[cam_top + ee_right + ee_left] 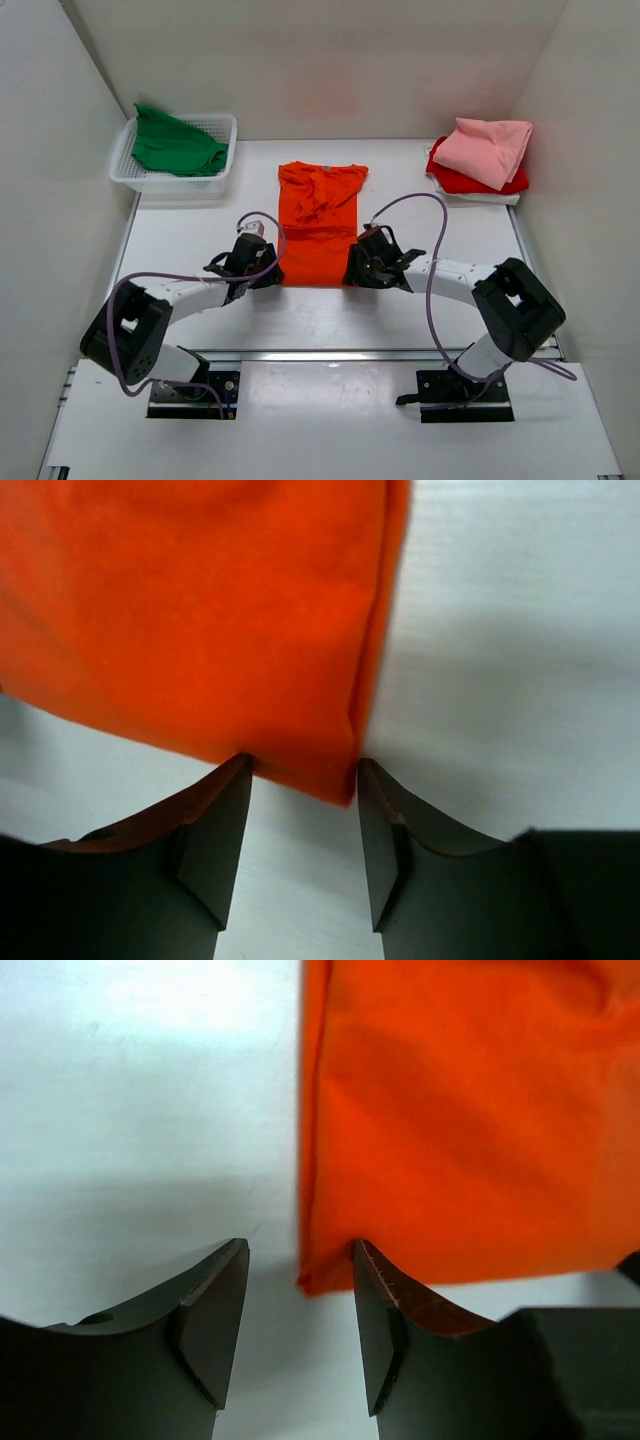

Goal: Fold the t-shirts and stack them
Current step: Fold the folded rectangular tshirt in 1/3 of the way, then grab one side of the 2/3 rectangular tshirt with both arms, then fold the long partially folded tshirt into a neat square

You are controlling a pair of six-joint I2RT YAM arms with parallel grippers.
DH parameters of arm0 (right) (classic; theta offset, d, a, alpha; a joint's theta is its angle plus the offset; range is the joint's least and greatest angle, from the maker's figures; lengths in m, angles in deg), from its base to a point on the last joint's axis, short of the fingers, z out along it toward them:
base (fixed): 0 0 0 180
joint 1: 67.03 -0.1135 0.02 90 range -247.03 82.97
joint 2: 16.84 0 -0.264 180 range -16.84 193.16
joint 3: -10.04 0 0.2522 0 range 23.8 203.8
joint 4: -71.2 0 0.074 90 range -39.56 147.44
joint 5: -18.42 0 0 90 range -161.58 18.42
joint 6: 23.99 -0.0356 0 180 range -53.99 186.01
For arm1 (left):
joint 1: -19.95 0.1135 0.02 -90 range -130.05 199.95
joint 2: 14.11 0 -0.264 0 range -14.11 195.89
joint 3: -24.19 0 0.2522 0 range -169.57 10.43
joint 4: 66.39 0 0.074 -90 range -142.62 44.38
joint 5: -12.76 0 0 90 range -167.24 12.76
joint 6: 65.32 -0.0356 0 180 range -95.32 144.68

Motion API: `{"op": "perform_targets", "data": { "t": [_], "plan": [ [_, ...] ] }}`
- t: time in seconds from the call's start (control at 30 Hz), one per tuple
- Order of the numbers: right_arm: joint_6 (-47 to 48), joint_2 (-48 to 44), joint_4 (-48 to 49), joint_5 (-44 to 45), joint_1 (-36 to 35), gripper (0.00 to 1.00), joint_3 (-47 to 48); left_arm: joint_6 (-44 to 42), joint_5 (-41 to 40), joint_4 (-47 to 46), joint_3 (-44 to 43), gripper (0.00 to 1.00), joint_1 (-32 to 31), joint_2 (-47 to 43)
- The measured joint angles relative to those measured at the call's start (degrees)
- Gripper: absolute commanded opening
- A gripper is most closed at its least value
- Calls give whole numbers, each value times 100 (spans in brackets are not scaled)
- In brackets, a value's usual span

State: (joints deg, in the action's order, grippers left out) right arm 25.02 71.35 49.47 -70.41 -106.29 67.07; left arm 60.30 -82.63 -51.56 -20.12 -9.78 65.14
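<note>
I saw the left gripper (300,1246) and right gripper (305,761) released at the orange t-shirt's (318,225) near corners, apparently grasping nothing.

High overhead view; two close wrist views on orange t-shirt (320,225) hem

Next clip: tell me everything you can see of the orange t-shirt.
The orange t-shirt is bright, plain, soft-looking cloth, lying flat on the middle of the table, collar at the far end, hem toward the arms. Its sides look folded in, making a narrow strip, creased near the top. The left hand and right hand stand open at its two near corners, each corner reaching between the fingertips; neither is clamped on it.
</note>
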Motion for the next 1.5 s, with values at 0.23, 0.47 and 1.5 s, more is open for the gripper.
{"op": "perform_targets", "data": {
  "t": [0.23, 0.47, 1.5],
  "plan": [
    [39, 468, 76, -151, -7, 0, 339, 160, 284, -343, -428, 0, -76, 719],
    [221, -297, -866, -66, -376, 0, 365, 184, 452, 826, -199, 0, -275, -588],
    [1126, -807, -1665, -2319, 1464, 0, 1652, 234, 1445, 1923, -2081, 0, 732, -841]
  ]
}}
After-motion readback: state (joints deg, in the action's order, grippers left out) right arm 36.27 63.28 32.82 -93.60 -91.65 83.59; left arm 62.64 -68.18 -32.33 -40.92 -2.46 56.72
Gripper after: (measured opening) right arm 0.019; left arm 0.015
